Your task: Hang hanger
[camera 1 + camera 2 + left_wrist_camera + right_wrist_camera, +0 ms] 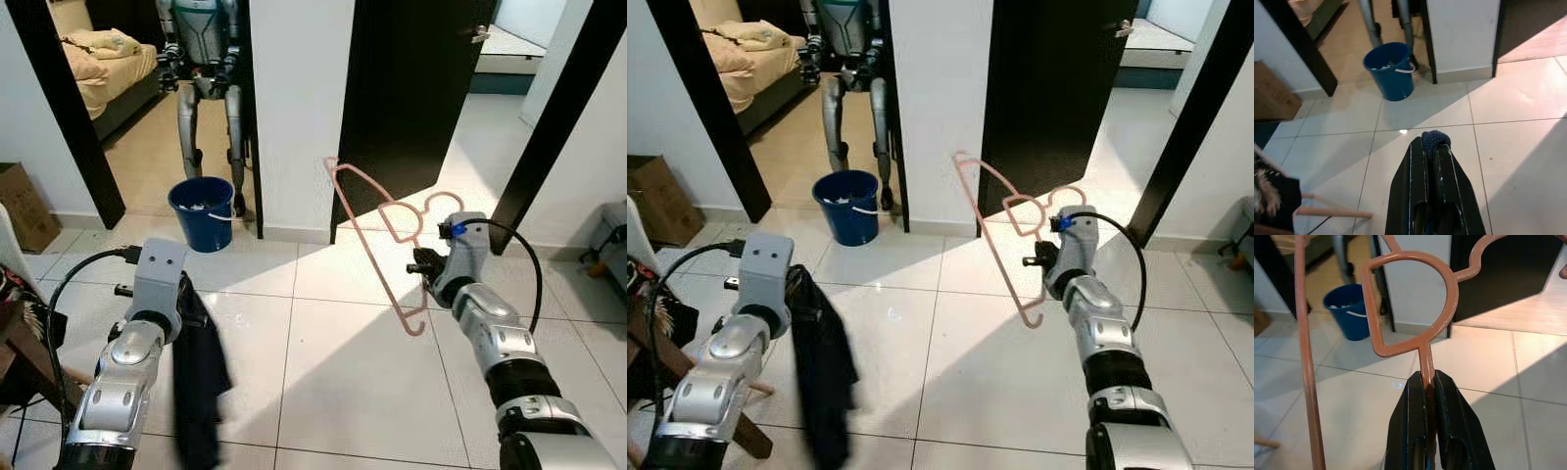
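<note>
R pincer (pixel 1429 382) is clenched on the stem of a pink plastic hanger (pixel 377 220), held up in the air at approx 2 o'clock in the head view, over the white tile floor (pixel 323 333). The hanger's D-shaped loop sits just past the fingertips; its long bar runs off toward 11 o'clock. L pincer (pixel 1431 149) is clenched on a dark navy garment (pixel 199 377), a fold of cloth poking out betw. the fingertips, rest hanging down beside the L arm at approx 7 o'clock. Blue bucket (pixel 202 212) stands at 11 o'clock by a white wall, near a black door frame (pixel 71 117). Behind the bucket, the legs of another robot (pixel 201 59). Cardboard box (pixel 22 206) at 9 o'clock.
</note>
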Tool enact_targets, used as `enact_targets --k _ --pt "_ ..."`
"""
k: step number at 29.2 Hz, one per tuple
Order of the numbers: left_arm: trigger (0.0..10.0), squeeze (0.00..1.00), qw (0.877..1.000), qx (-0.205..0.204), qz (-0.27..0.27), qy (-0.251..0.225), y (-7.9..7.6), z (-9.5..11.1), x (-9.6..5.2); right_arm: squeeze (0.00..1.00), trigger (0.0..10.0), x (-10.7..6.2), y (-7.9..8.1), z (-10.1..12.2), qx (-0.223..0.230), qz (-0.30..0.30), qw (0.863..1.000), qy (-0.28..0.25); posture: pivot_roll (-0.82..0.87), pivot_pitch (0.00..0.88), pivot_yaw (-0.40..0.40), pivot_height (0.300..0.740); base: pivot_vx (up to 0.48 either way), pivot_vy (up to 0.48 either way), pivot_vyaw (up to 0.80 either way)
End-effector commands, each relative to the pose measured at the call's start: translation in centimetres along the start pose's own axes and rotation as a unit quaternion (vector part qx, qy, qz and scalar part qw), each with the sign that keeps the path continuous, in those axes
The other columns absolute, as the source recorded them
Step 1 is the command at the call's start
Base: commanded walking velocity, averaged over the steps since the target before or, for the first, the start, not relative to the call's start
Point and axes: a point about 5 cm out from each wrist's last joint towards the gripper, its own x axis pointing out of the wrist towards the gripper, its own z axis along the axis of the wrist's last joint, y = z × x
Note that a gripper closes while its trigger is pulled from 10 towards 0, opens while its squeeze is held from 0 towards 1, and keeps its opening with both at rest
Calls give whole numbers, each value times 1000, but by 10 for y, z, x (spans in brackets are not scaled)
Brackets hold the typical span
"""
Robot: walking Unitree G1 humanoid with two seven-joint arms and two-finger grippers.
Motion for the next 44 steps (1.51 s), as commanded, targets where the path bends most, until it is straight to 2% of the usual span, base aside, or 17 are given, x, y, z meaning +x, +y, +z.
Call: enact_targets --k 1,2,3,4,10,12,13,15,19,22,27,30,37,39,44 --pt "10000 0 1000 -12 -1 4 4 -2 3 0 10000 -1 -1 4 -23 8 1000 -6 6 0 -3 740 0 0 0" --pt "10000 0 1000 -12 -1 4 4 -2 3 0 10000 -1 -1 4 -23 8 1000 -6 6 0 -3 740 0 0 0" --pt "10000 0 1000 -5 -12 2 3 -2 4 0 10000 -3 -3 5 -51 12 999 -8 4 0 1 740 0 0 0" --pt "10000 0 1000 5 -17 1 2 -2 4 0 10000 -4 -4 6 -59 13 998 -9 2 0 6 740 0 0 0" --pt "10000 0 1000 15 -27 -7 3 -1 5 0 10000 -8 -5 8 -83 21 996 -15 -12 0 14 740 0 0 0" --pt "10000 0 1000 16 -24 -9 8 -1 7 0 10000 -9 -9 9 -94 16 995 -12 -15 0 14 740 0 0 0" --pt "10000 0 1000 11 -19 -4 18 -5 10 0 10000 -13 -19 9 -108 5 994 -7 -21 0 17 740 0 0 0" --pt "10000 0 1000 11 -19 -4 18 -5 10 0 10000 -13 -19 9 -108 5 994 -7 -21 0 17 740 0 0 0" --pt "10000 0 1000 16 -10 12 32 -14 7 0 10000 -18 -34 7 -112 -17 994 1 -15 0 17 740 0 0 -600" --pt "10000 0 1000 -1 -1 10 38 -14 6 0 10000 -19 -42 5 -76 -24 997 5 -9 0 18 740 0 0 -800" --pt "10000 0 1000 -2 -10 -16 36 1 10 0 10000 -18 -42 7 -62 -24 998 0 -14 0 20 740 0 0 -505" --pt "10000 0 1000 -11 1 -13 39 -3 12 0 10000 -21 -46 2 -52 -33 998 4 -12 0 16 740 0 0 0" --pt "10000 0 1000 7 10 -5 41 -9 14 0 10000 -23 -52 -2 -28 -43 999 6 -14 0 18 740 0 0 0" --pt "10000 0 1000 -10 12 2 46 -11 11 0 10000 -21 -51 0 -3 -39 999 -2 -3 0 9 740 0 0 0" --pt "10000 0 999 -29 19 -2 50 -9 9 0 10000 -17 -48 2 16 -34 999 -5 11 0 -4 740 0 0 0"
